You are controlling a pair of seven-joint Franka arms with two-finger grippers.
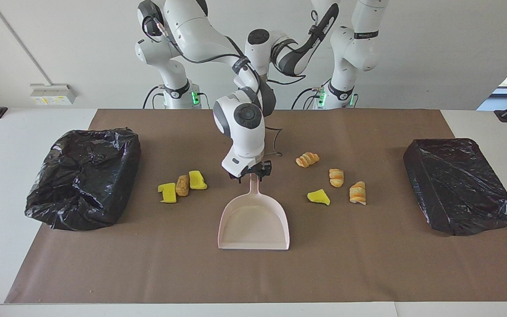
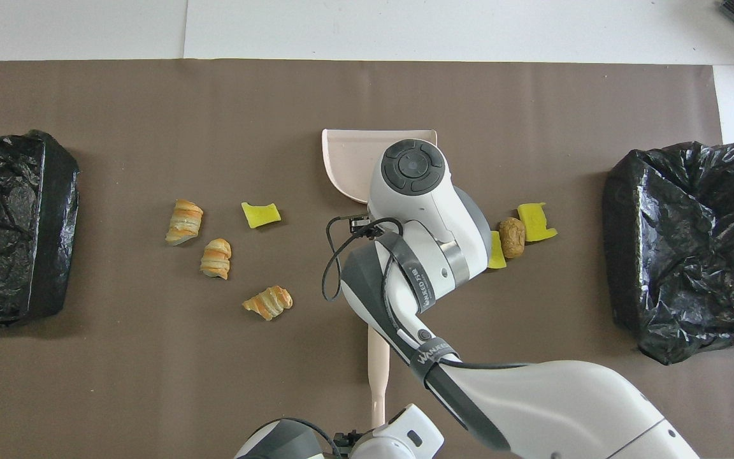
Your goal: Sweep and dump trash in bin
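Right gripper closing on dustpan handle; left gripper at brush handle, finger state indeterminate; trash on mat beside dustpan, toward both bins.

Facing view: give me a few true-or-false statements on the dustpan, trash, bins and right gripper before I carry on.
1. The pink dustpan holds no trash. True.
2. Black-lined bins stand at the right arm's end and the left arm's end of the table. True.
3. All the trash lies in one cluster. False: three trash pieces lie toward the right arm's end and four toward the left arm's, with the dustpan between.
4. The right gripper hangs over a bin. False: it is at the dustpan's handle.
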